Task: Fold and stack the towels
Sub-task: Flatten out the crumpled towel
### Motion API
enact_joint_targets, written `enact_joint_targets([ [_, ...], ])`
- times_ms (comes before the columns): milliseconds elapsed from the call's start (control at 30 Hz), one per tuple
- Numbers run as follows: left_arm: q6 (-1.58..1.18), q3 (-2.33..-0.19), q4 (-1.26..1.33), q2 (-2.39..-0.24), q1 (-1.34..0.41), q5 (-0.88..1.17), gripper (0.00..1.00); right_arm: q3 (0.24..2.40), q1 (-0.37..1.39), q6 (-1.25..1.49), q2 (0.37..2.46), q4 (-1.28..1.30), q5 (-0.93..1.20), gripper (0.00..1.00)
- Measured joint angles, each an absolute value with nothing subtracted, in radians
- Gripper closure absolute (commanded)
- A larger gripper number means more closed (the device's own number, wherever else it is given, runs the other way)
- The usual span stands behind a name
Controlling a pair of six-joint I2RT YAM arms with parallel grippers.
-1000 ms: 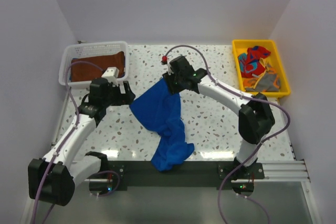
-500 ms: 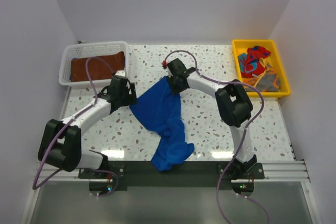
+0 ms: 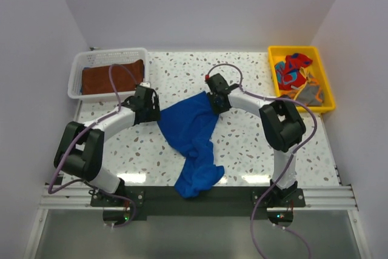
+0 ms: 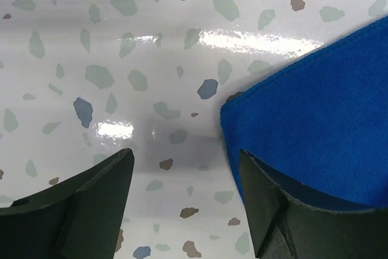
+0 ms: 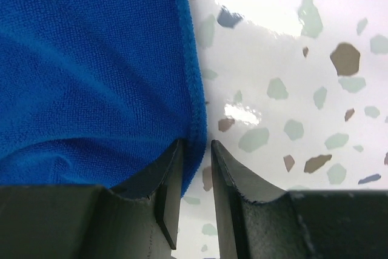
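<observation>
Across the middle of the speckled table point(image 3: 242, 144) I see the blue towel point(image 3: 191, 134) lying rumpled, its near end bunched over the black rail point(image 3: 236, 193). My right gripper point(image 5: 195, 145) is at the towel's far right edge with nearly closed fingers; my left gripper point(image 4: 185, 154) sits with fingers spread wide at the left corner, not gripping it

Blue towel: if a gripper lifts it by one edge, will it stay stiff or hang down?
Probably it hangs limp: the blue towel lies wrinkled, its near end bunched up. Likely light, since its hem is thin. The fuzzy weave should grip, not slip.
</observation>
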State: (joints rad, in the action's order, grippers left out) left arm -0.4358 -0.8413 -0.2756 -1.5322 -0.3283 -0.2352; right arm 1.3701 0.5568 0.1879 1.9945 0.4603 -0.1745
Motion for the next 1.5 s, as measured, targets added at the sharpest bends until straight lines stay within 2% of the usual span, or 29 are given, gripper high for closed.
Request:
enact_joint_targets([
  [400, -0.444, -0.953, -0.246, -1.665, -0.355, -0.219, 0.35, 1.297, 0.477, 0.205, 1.913, 0.488, -0.082, 0.65],
  [667, -0.454, -1.021, -0.226, -1.732, -0.355, -0.208, 0.43, 1.458, 0.432, 0.159, 1.917, 0.496, -0.014, 0.64],
  [900, -0.454, -1.038, -0.225, -1.777, -0.355, -0.205, 0.44, 1.61, 0.387, 0.125, 2.037, 0.47, 0.024, 0.62],
  [1267, -0.453, -1.057, -0.225, -1.806, -0.363, -0.216, 0.45, 1.718, 0.393, 0.097, 2.223, 0.478, 0.066, 0.62],
  [1333, -0.453, -1.063, -0.225, -1.812, -0.367, -0.222, 0.45, 1.731, 0.393, 0.094, 2.232, 0.478, 0.066, 0.62],
  [1433, -0.452, -1.073, -0.226, -1.822, -0.372, -0.235, 0.46, 1.747, 0.393, 0.087, 2.246, 0.48, 0.062, 0.7],
  [1467, -0.452, -1.075, -0.226, -1.824, -0.374, -0.24, 0.46, 1.752, 0.393, 0.083, 2.249, 0.48, 0.055, 0.82],
  [1500, -0.451, -1.077, -0.226, -1.826, -0.375, -0.244, 0.46, 1.756, 0.393, 0.074, 2.252, 0.48, 0.045, 0.88],
])
